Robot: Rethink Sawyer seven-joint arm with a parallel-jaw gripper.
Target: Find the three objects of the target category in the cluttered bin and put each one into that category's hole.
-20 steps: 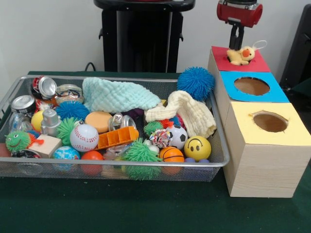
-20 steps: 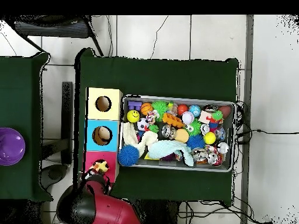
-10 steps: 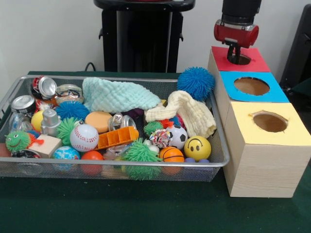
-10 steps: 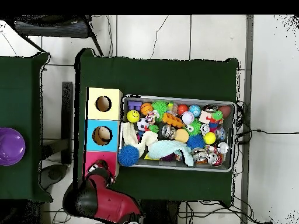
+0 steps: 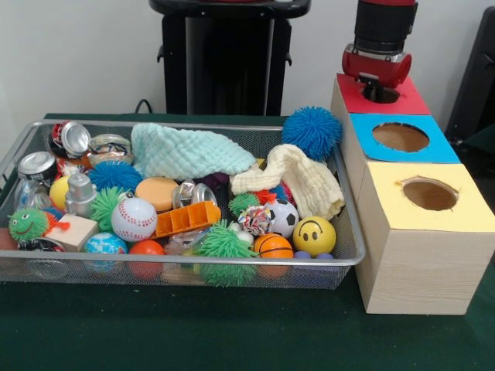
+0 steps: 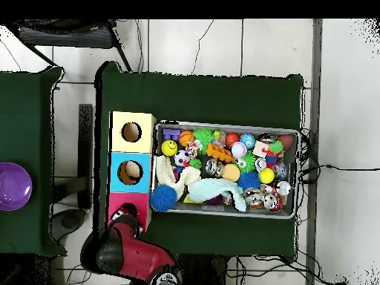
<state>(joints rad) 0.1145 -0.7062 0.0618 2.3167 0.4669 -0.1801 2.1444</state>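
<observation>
Duck toy gone; gripper (image 5: 379, 94) sunk in red hole (image 5: 384, 95), apparently; open or closed unclear

A wire bin (image 6: 225, 126) crammed with toys sits on the green surface (image 6: 200, 96). Beside it stands a three-holed box (image 6: 119, 167). The red arm (image 6: 133, 256) covers its red end.

Purple bowl (image 6: 13, 186) on side table (image 6: 30, 96); black stand (image 5: 229, 58) behind.

Robot lab, green-clothed table (image 6: 200, 96), tiled floor (image 6: 223, 44) (trailing cables), plain white wall (image 5: 77, 54)
</observation>
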